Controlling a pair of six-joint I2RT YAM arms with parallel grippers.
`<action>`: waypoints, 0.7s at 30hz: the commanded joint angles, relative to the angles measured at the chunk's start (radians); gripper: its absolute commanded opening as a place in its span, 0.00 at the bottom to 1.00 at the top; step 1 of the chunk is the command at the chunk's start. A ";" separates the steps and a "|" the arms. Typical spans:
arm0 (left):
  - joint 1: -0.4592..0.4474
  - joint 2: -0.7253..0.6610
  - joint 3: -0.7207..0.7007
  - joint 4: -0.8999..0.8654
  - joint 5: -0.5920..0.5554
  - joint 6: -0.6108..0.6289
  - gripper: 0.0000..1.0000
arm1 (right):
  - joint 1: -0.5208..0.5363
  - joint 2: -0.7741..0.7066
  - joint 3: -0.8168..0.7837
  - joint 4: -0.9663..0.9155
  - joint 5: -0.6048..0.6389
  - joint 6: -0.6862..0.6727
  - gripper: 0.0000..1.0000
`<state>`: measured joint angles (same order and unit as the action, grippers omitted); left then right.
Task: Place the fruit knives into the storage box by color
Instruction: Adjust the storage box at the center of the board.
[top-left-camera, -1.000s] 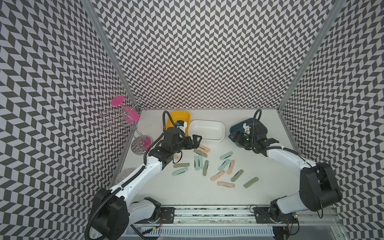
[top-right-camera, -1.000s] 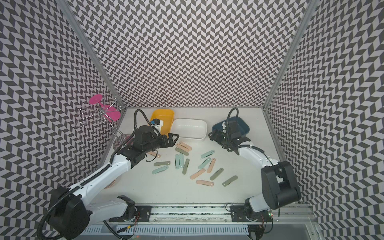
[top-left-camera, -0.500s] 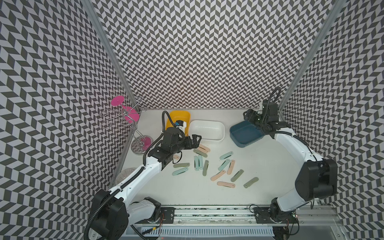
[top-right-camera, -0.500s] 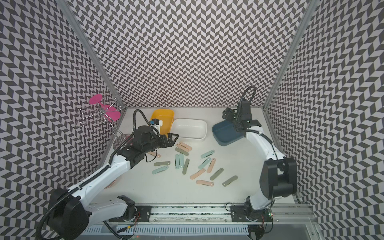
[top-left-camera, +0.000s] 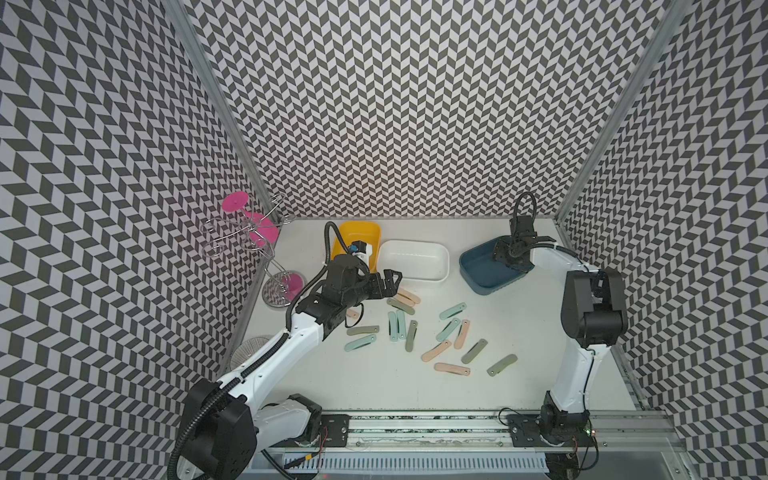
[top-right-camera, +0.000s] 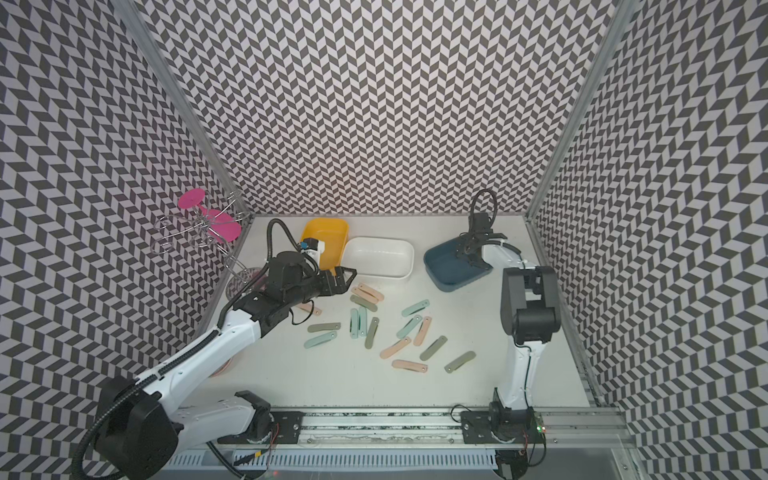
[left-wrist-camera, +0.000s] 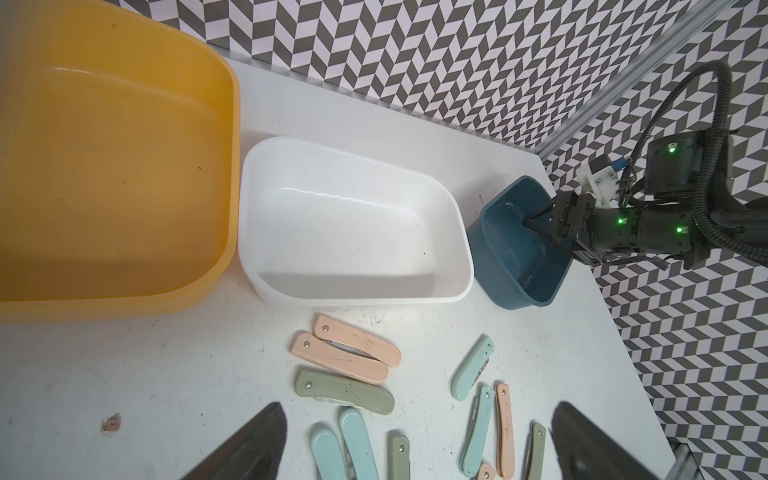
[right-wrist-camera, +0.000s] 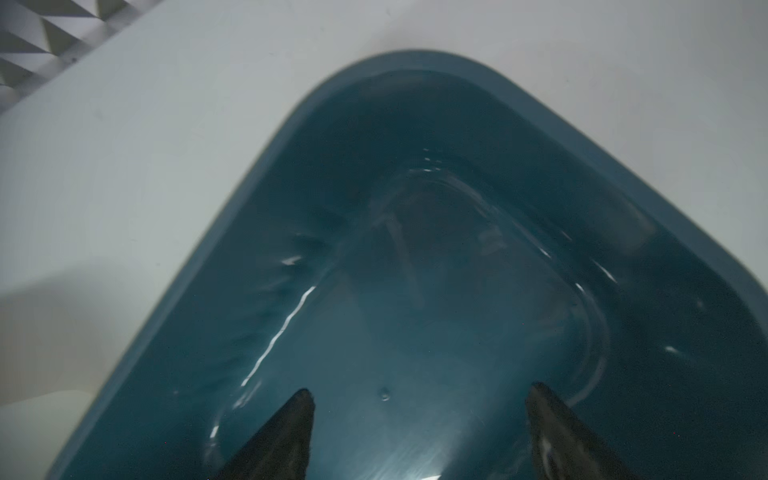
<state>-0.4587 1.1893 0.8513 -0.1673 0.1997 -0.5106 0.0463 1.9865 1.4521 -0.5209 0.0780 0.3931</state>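
Note:
Several fruit knives in peach (top-left-camera: 436, 351), mint (top-left-camera: 452, 311) and sage (top-left-camera: 473, 351) lie scattered on the white table in both top views. Behind them stand three boxes with nothing showing inside: yellow (top-left-camera: 370, 232), white (top-left-camera: 415, 259) and dark blue (top-left-camera: 478, 270). My left gripper (top-left-camera: 388, 282) hovers open just in front of the white box. In the left wrist view its fingers straddle several sage, mint and peach knives. My right gripper (top-left-camera: 505, 255) reaches down inside the blue box (right-wrist-camera: 415, 249), open with nothing between its fingers (right-wrist-camera: 291, 432).
A wire rack with pink glasses (top-left-camera: 257, 245) stands at the left wall, and a round mesh item (top-left-camera: 251, 353) lies by the left arm. Patterned walls enclose three sides. The arms' mounting rail (top-left-camera: 415, 428) runs along the front edge.
The right arm swung from a low reach across the table to an upright pose. Its gripper moved round to the blue box's back right side and now dips inside. The left arm barely moved.

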 joint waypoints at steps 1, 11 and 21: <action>-0.007 -0.016 0.026 -0.010 -0.017 0.005 1.00 | -0.001 -0.017 -0.052 0.017 0.042 -0.010 0.79; -0.008 -0.052 -0.005 0.011 -0.017 -0.008 1.00 | 0.004 -0.140 -0.236 0.072 0.004 0.019 0.77; -0.006 -0.075 -0.031 0.014 -0.020 -0.007 1.00 | 0.115 -0.104 -0.164 0.054 -0.021 0.022 0.76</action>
<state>-0.4587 1.1347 0.8352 -0.1616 0.1951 -0.5152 0.1280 1.8614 1.2419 -0.4900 0.0700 0.4046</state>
